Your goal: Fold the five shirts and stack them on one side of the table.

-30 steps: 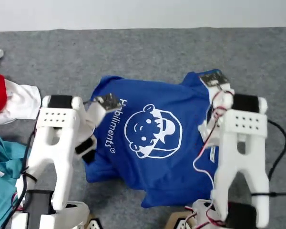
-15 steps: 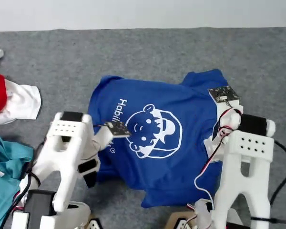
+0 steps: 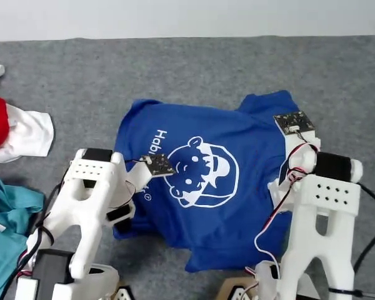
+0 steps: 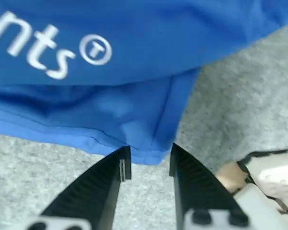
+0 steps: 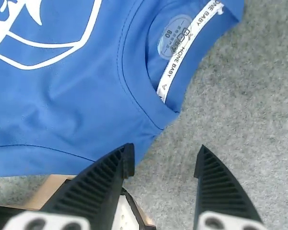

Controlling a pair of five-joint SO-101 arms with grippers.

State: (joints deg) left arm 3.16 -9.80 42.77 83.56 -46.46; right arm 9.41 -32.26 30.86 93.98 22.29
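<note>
Hanging low at the near side of the grey counter (image 3: 237,69), the left claw (image 4: 150,160) has its two black jaws a little spread, and the corner of the hem of the blue shirt (image 3: 175,122) lies between the tips; the jaws stand on either side of the cloth and are not pressed together on it. Beside it, the right claw (image 5: 165,155) is spread wide over bare counter, just next to the shirt's collar, where a round label and a white neck tape show inside the neckline; one jaw tip sits over the edge of the blue cloth and the other over the grey surface. From above, the white left arm (image 3: 87,200) rises at the shirt's hem side and the white right arm (image 3: 319,212) at its collar side, with red and white wires running along the right one. The shirt lies spread flat between them, front up and turned sideways, with a white cartoon face printed in the middle and a line of white letters beside it. Off to the left arm's side, a teal garment (image 3: 3,225) lies crumpled at the near corner, and farther back a white and red garment (image 3: 25,134) lies at the counter's edge, well apart from the blue shirt
</note>
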